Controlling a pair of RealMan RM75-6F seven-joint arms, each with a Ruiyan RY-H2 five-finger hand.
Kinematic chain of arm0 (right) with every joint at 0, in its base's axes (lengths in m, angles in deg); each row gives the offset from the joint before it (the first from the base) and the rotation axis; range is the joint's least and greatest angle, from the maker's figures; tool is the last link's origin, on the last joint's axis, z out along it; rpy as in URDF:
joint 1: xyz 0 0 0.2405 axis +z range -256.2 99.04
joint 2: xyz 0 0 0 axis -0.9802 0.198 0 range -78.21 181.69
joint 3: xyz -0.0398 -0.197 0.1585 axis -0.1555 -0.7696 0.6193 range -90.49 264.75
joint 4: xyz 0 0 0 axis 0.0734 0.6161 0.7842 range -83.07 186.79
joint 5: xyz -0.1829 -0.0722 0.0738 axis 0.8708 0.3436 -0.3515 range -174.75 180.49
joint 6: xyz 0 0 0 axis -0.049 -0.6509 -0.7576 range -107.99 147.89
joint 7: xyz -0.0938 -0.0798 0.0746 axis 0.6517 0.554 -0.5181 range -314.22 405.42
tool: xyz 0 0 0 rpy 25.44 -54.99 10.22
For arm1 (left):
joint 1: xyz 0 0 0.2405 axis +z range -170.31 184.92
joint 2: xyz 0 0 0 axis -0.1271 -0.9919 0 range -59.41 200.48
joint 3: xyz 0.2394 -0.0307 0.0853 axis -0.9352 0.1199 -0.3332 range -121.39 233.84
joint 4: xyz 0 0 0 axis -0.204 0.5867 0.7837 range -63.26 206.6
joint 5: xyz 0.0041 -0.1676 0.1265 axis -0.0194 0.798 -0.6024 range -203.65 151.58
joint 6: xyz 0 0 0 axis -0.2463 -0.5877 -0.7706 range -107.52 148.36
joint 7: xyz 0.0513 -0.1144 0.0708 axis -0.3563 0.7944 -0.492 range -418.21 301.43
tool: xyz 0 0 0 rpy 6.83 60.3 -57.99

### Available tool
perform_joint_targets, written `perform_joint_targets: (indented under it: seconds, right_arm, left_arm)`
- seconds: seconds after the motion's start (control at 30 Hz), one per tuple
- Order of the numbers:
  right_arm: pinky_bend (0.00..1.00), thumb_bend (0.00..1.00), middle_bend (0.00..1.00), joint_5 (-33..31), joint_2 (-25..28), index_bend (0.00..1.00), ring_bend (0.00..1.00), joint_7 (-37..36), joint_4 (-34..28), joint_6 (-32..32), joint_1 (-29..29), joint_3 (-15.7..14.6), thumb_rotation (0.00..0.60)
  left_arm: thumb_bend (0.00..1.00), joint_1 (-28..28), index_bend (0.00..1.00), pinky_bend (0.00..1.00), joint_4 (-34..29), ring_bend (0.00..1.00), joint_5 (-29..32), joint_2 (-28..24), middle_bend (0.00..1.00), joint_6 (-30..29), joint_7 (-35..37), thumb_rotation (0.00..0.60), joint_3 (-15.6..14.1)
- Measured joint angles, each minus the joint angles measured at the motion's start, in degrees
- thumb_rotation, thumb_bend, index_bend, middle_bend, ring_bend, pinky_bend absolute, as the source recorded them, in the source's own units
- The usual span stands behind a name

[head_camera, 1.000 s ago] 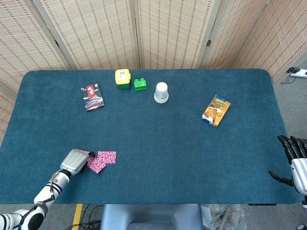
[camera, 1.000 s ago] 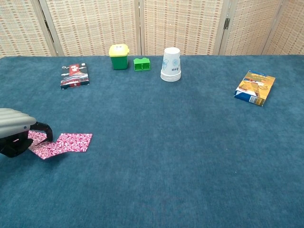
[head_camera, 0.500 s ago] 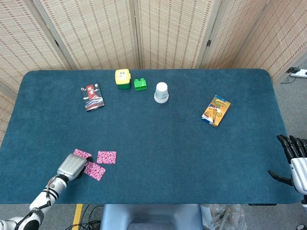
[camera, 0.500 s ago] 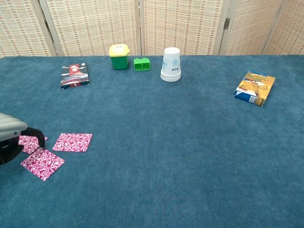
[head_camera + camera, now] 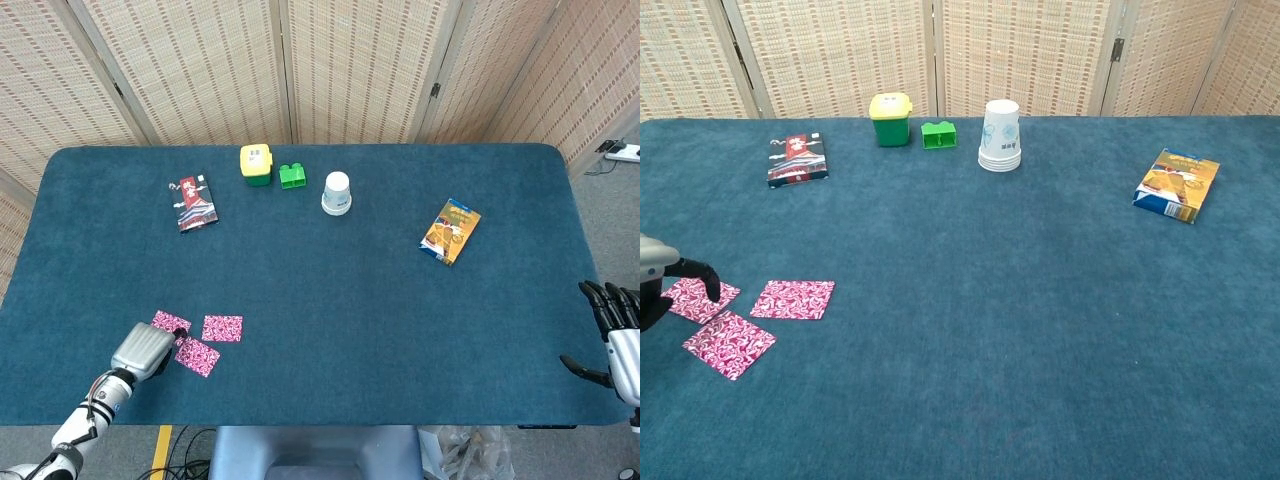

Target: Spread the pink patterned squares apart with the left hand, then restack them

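Note:
Three pink patterned squares lie apart on the blue table near its front left. One square (image 5: 793, 299) (image 5: 222, 328) is furthest right, another (image 5: 729, 343) (image 5: 197, 356) nearest the front edge, the third (image 5: 700, 299) (image 5: 170, 322) furthest left. My left hand (image 5: 143, 350) (image 5: 662, 290) hovers at the left of them with fingers curled, a dark fingertip over the left square. It holds nothing. My right hand (image 5: 612, 335) hangs off the table's front right corner, fingers spread, away from the squares.
At the back stand a yellow bin (image 5: 256, 164), a green block (image 5: 292, 176) and stacked paper cups (image 5: 337, 193). A red packet (image 5: 193, 202) lies back left, an orange box to the right.
The squares, overlapping a second ago, now lie separated. My left hand has drawn back toward the front left edge, leaving the front square free.

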Motion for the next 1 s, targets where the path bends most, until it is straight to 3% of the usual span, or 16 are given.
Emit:
perform_joint_targets:
  seconds: [0.13, 0.23, 0.3, 0.4, 0.47, 0.53, 0.73, 1.0]
  right_arm:
    - [0.06, 0.09, 0.12, 0.3, 0.4, 0.00, 0.00, 0.4, -0.4, -0.4, 0.0, 0.1, 0.600]
    - [0.06, 0.09, 0.13, 0.7, 0.7, 0.00, 0.00, 0.7, -0.9, -0.7, 0.0, 0.2, 0.600]
    - [0.06, 0.09, 0.13, 0.9, 0.9, 0.00, 0.00, 0.9, -1.1, -0.7, 0.0, 0.1, 0.600]
    - [0.06, 0.09, 0.12, 0.9, 1.1, 0.00, 0.00, 1.1, -1.4, -0.8, 0.0, 0.1, 0.600]
    - [0.06, 0.09, 0.12, 0.9, 1.2, 0.00, 0.00, 1.1, -1.5, -1.0, -0.1, 0.0, 0.600]
    - [0.06, 0.09, 0.12, 0.9, 1.2, 0.00, 0.00, 1.1, -1.5, -1.1, -0.2, -0.1, 0.600]
    - [0.06, 0.09, 0.12, 0.8, 1.5, 0.00, 0.00, 0.9, -1.5, -1.3, -0.5, -0.1, 0.600]
    - [0.06, 0.09, 0.12, 0.5, 1.4, 0.00, 0.00, 0.4, -1.0, -1.2, -0.7, -0.2, 0.600]
  left_arm:
    - [0.45, 1.1, 0.30, 1.00, 1.3, 0.86, -4.4, -0.2, 0.96, -2.3, 4.2, 0.600, 0.7]
    - [0.31, 1.9, 0.30, 1.00, 3.0, 0.86, -7.5, 0.0, 0.96, -3.8, 8.0, 0.600, 1.5]
    - [0.27, 2.2, 0.30, 1.00, 4.3, 0.86, -9.2, 0.5, 0.96, -4.3, 10.2, 0.592, 2.1]
    - [0.26, 2.3, 0.29, 1.00, 6.3, 0.86, -11.1, 1.8, 0.95, -4.1, 12.3, 0.510, 3.0]
    - [0.25, 1.9, 0.29, 1.00, 7.1, 0.86, -11.3, 2.8, 0.95, -3.2, 12.9, 0.535, 3.5]
    - [0.25, 1.4, 0.30, 1.00, 7.9, 0.86, -11.2, 4.0, 0.95, -2.1, 13.1, 0.600, 4.0]
    - [0.25, -0.3, 0.32, 1.00, 9.3, 0.88, -7.8, 7.2, 0.97, 1.3, 12.9, 0.600, 6.1]
    - [0.25, -2.1, 0.31, 1.00, 11.3, 0.88, 0.1, 11.1, 0.97, 2.7, 7.0, 0.600, 8.2]
